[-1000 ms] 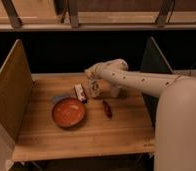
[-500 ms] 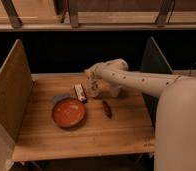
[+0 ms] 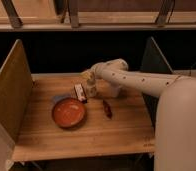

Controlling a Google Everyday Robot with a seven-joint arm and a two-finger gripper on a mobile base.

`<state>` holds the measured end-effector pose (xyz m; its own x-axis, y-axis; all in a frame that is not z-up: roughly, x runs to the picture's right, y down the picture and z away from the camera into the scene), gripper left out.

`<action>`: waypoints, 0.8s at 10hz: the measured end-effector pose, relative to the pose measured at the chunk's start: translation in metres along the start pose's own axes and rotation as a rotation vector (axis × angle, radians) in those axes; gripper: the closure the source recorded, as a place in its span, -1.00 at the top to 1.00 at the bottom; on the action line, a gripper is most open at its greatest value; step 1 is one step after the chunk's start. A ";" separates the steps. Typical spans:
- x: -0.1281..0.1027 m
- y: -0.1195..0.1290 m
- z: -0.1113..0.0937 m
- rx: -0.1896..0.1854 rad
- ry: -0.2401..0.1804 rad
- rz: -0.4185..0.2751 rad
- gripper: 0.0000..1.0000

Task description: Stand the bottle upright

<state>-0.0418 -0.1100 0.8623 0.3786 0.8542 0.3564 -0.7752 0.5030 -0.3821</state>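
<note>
The small cream-white bottle (image 3: 91,89) is near the middle of the wooden table (image 3: 91,132), looking roughly upright, right next to the flat white packet with a dark red stripe (image 3: 80,92). My gripper (image 3: 90,77) is directly over the bottle's top, at the end of the white arm (image 3: 136,80) that reaches in from the right. The bottle's neck is hidden by the gripper. I cannot tell whether the gripper touches the bottle.
An orange bowl (image 3: 68,112) sits front-left of the bottle, with a grey-blue item (image 3: 58,98) at its rim behind it. A small dark red elongated object (image 3: 107,108) lies to the bowl's right. Wooden side panels stand at left (image 3: 11,95) and right (image 3: 153,60).
</note>
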 end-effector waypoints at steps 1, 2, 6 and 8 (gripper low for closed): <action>0.000 0.000 0.000 0.000 0.000 0.000 0.60; 0.000 0.000 0.000 0.000 0.000 0.000 0.60; 0.001 0.000 0.000 0.000 0.001 0.001 0.60; 0.002 0.000 0.001 -0.001 0.002 0.001 0.60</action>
<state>-0.0419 -0.1087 0.8635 0.3786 0.8550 0.3544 -0.7752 0.5021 -0.3833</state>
